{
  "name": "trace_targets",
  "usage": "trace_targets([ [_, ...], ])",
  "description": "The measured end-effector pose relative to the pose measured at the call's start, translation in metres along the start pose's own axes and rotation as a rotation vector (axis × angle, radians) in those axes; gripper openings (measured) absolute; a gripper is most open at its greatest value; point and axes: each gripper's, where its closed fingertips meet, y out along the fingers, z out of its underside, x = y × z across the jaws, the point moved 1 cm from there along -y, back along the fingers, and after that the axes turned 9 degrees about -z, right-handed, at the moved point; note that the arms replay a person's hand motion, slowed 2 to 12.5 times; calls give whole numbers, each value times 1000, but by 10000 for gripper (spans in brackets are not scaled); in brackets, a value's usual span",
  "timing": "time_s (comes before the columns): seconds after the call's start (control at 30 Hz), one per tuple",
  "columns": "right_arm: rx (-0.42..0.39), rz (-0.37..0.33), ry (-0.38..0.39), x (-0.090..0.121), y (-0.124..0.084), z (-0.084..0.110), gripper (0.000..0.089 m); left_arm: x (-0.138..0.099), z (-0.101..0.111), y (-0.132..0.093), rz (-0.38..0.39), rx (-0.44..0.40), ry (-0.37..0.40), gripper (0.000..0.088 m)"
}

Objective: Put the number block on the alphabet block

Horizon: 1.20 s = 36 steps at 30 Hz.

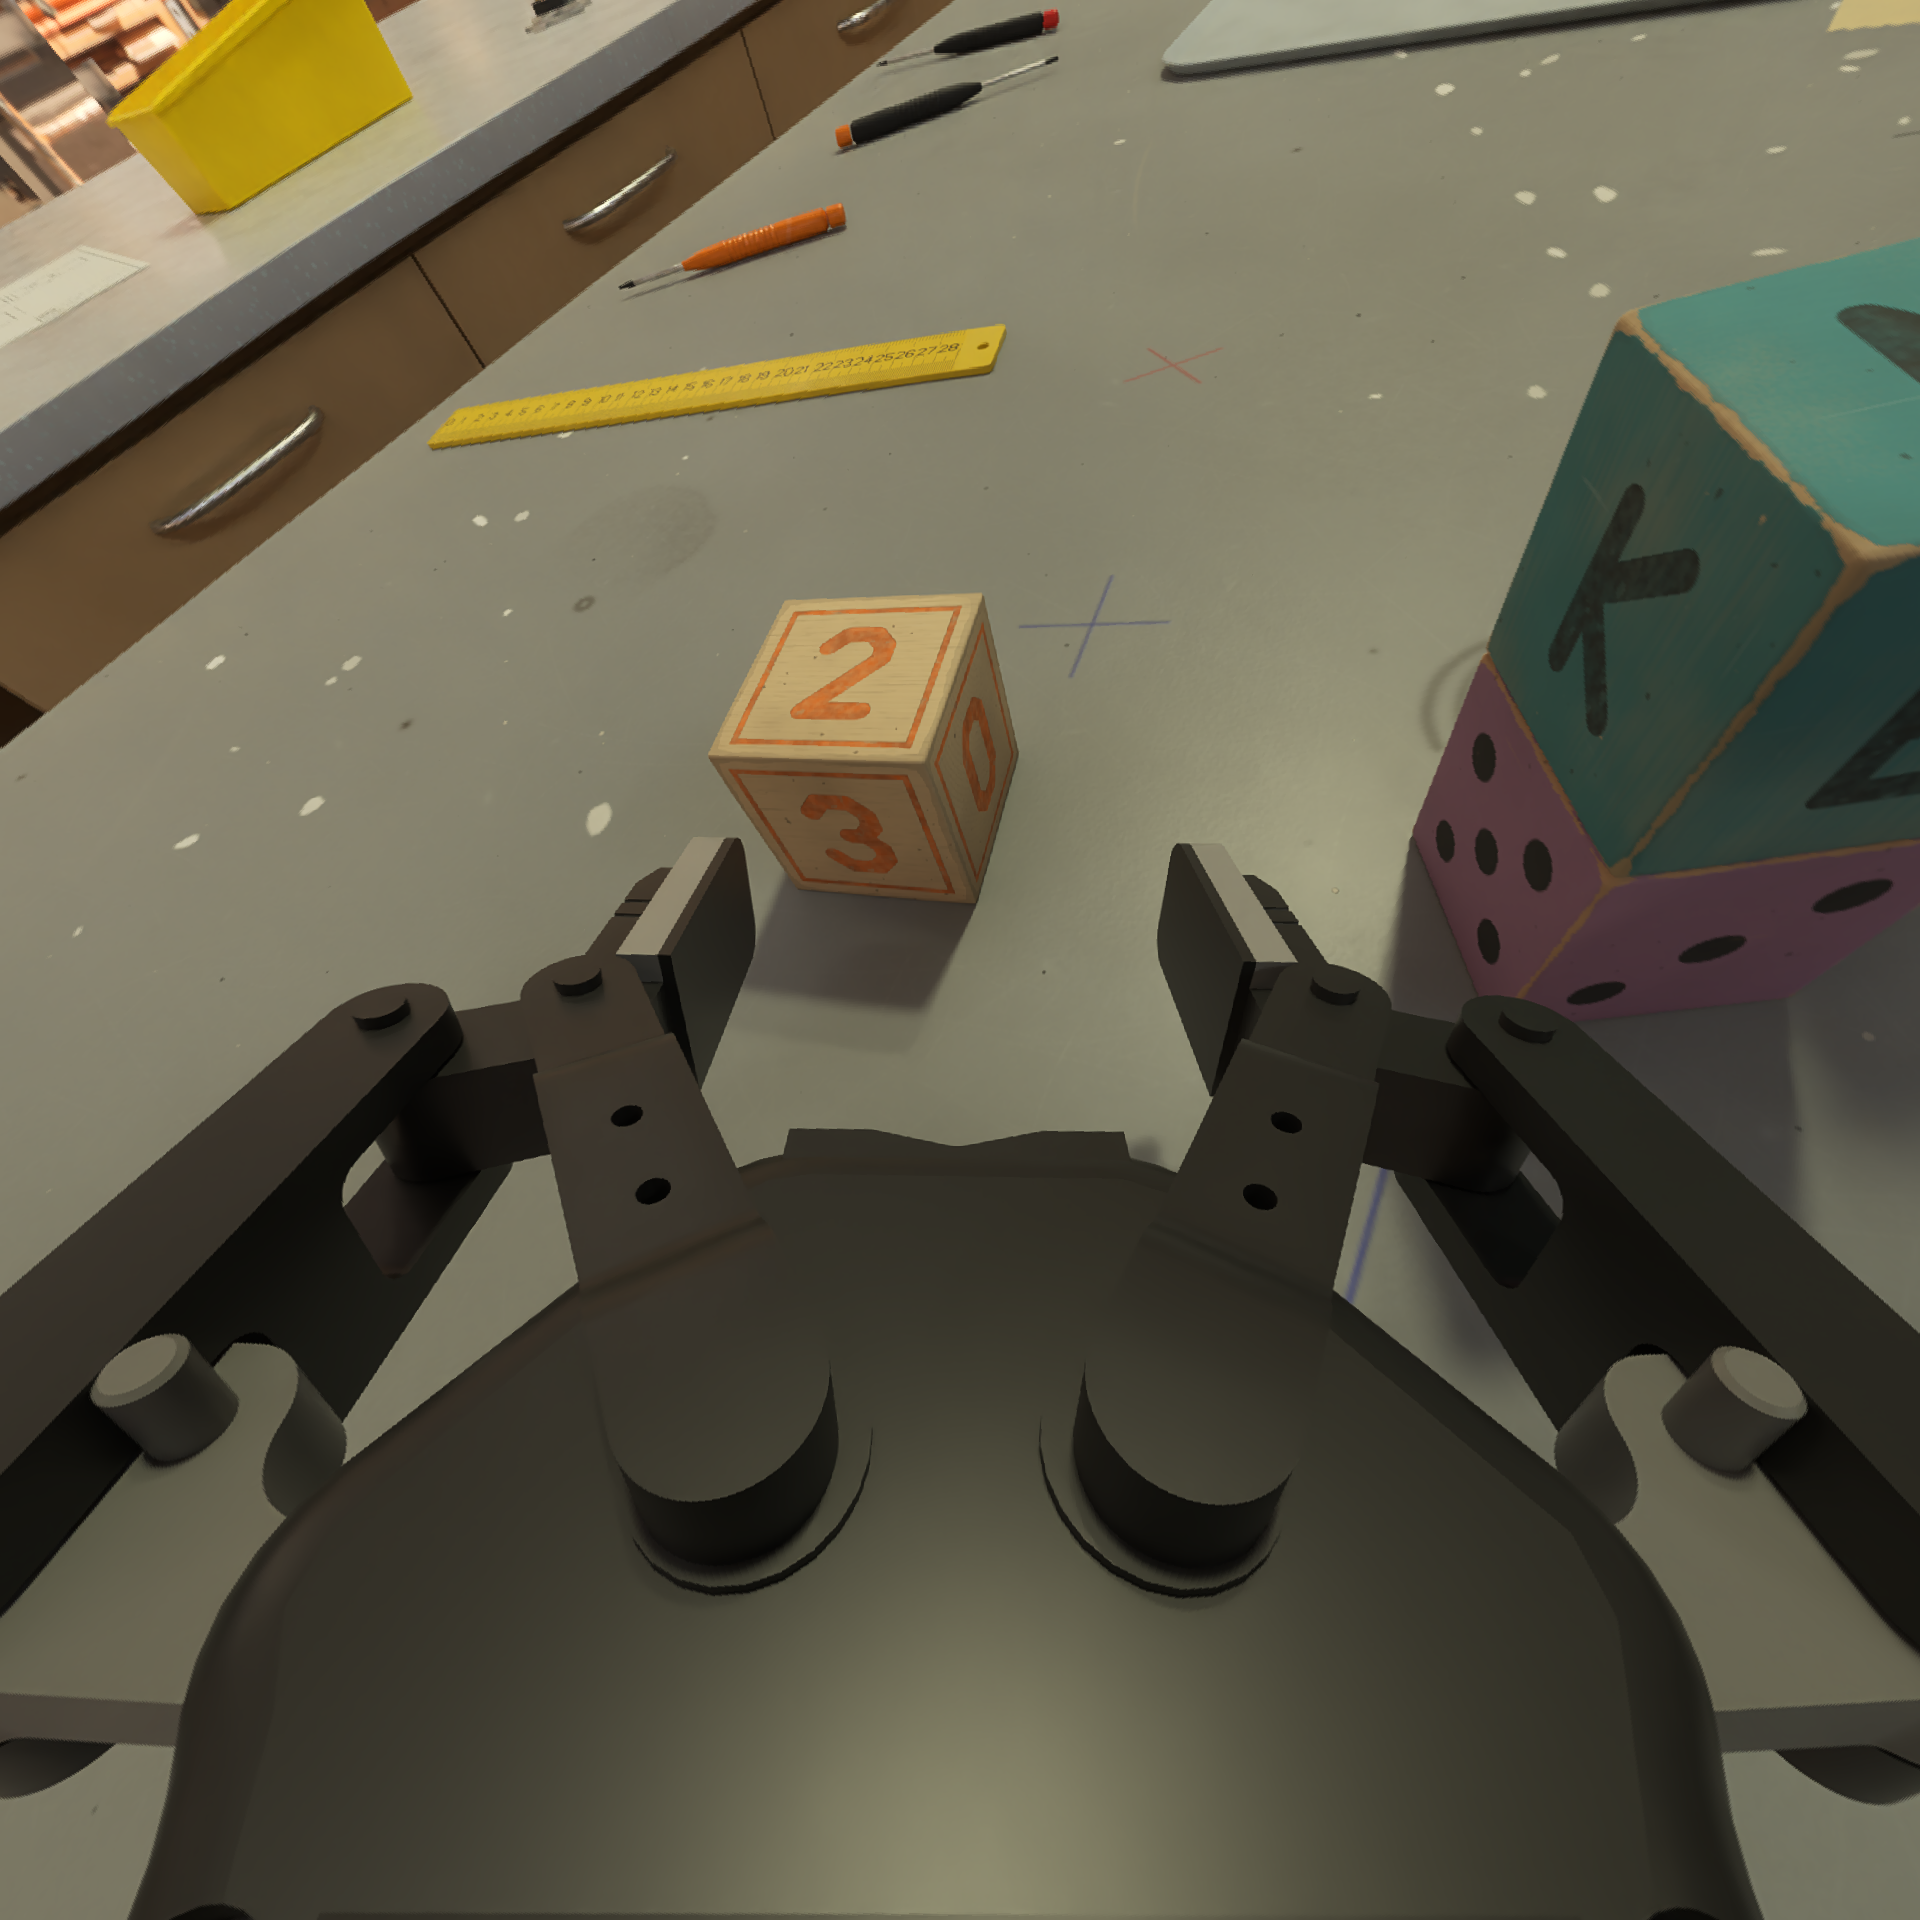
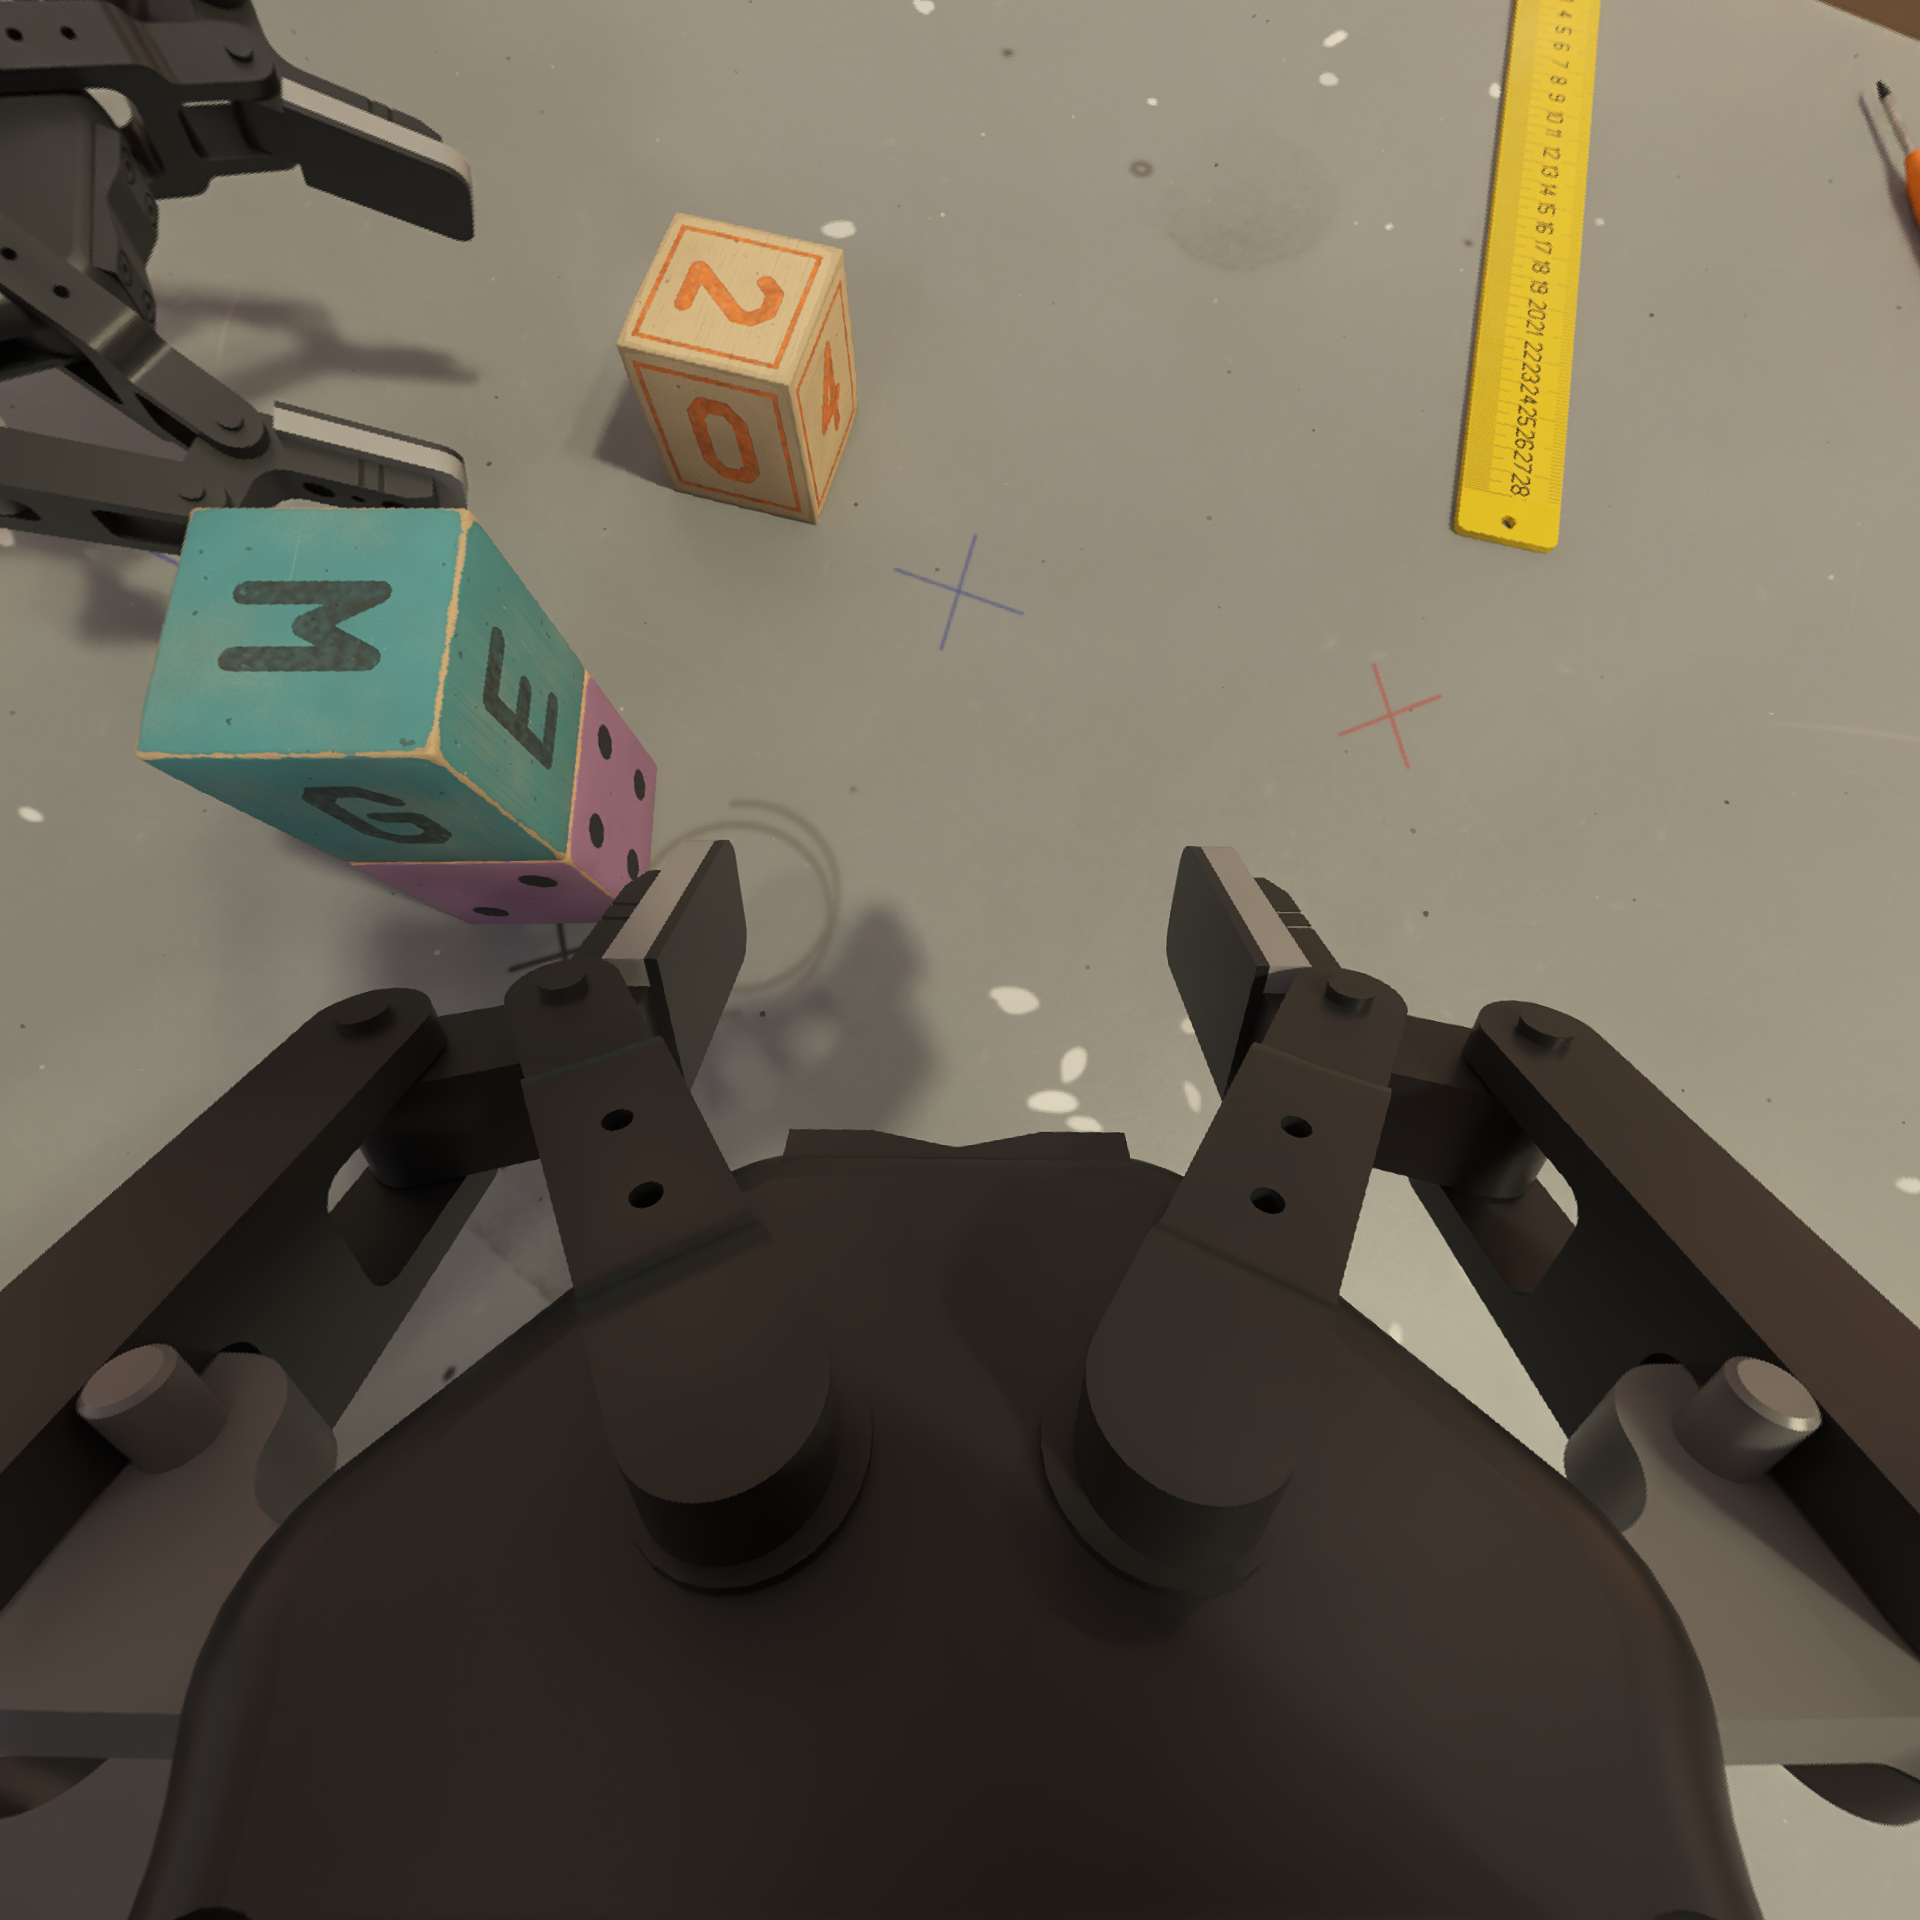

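**A:** My left pincer (image 1: pixel 956 914) hangs low over the grey speckled tabletop (image 1: pixel 1299 312), its jaws spread wide and holding nothing. What lies ahead of it?

**B:** The small pale wooden number block with orange numerals (image 1: pixel 868 743) stands on the table just beyond your fingertips, apart from both, slightly left of the gap's centre. The teal painted alphabet block with black letters (image 1: pixel 1745 582) sits to the right, stacked on a purple die with black pips (image 1: pixel 1579 904).

**A:** So the step in hand, as I judge it, is the approach before the grasp; nothing is lifted yet. And my right pincer (image 2: pixel 956 914)?

**B:** Equally wide open and empty, hovering beside the stack, its left finger close to the purple die's corner.

**A:** The next move calls for advancing until the number block sits between the pads, nudging left to centre it, then closing squarely on opposite faces.

**B:** Room is ample: bare table surrounds the number block. The yellow ruler (image 1: pixel 717 390) and the orange-handled screwdriver (image 1: pixel 743 249) lie well beyond, near the table's far edge. The stack is tall, so the lift must clear the teal top.
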Motion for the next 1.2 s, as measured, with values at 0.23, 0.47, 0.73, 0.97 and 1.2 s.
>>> trace_targets([
  [0.23, -3, 2, 6, -3, -2, 1, 719, 0, -1, 13, 15, 12, -9, 686],
  [0.47, -11, -1, 15, -5, -3, 1, 719, 1, 0, 24, 38, 29, -3, 694],
  [0.73, -10, -4, 22, -7, -2, 2, 718, 6, -2, 34, 50, 31, 0, 698],
  [0.97, -1, -2, 21, -8, -2, 4, 718, 9, -5, 40, 77, 32, -27, 701],
  [1.2, 6, 0, 19, -9, -1, 5, 718, 15, -5, 45, 84, 42, -42, 703],
])
